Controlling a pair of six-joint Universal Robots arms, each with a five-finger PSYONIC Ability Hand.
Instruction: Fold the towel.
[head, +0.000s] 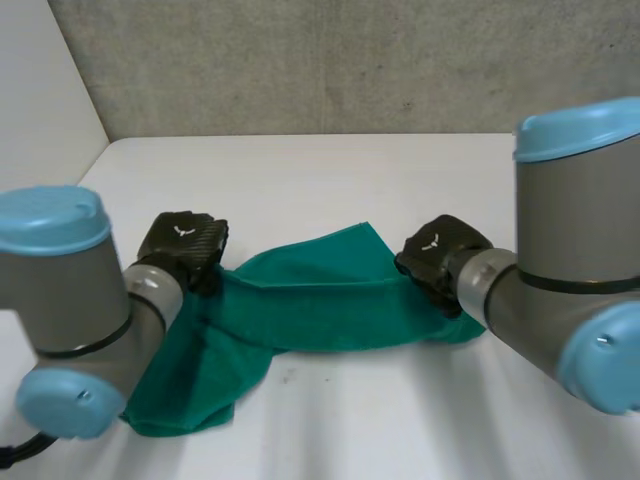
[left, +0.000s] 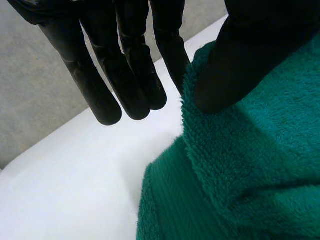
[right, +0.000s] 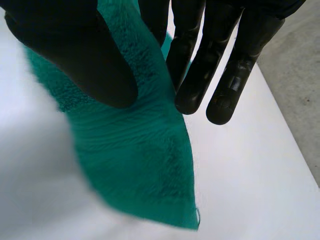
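Observation:
A green towel (head: 310, 300) hangs stretched above the white table (head: 330, 180) between my two hands. My left hand (head: 183, 247) is at the towel's left edge. In the left wrist view its thumb (left: 245, 60) presses on the towel (left: 250, 170) and pinches the edge against one finger, the other fingers (left: 125, 75) straight beside the cloth. My right hand (head: 437, 257) is at the towel's right end. In the right wrist view its thumb (right: 75, 55) and fingers (right: 200, 60) pinch the towel (right: 140, 160), whose corner hangs down past them.
A grey wall (head: 330, 60) stands behind the table's far edge. My left arm (head: 70, 310) covers part of the towel's near left end, and my right arm (head: 570, 270) stands over its right end.

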